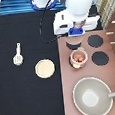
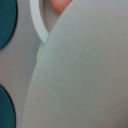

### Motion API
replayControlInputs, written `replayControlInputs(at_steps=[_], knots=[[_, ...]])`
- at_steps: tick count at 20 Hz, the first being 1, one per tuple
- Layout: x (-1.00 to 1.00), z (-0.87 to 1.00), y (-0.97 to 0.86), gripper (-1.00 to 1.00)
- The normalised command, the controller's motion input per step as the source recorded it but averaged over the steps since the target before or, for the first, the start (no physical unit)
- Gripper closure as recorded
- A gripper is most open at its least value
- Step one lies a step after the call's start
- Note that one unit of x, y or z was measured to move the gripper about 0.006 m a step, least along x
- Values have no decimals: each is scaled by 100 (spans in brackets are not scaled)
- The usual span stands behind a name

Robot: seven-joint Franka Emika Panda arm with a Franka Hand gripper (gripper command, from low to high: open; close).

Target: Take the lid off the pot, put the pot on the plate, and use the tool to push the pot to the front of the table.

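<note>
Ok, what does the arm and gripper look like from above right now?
A bulky white arm with a rounded shell ends in a white boxy gripper bearing a blue block, above the burner beyond the pot on the stove. A black cable loops beside it.
</note>
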Motion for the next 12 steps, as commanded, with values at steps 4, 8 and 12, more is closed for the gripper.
replayControlInputs(at_steps=[4,8,12], knots=[[-100,-71,-7,100],[-98,-69,-2,100],[-33,-49,14,100]])
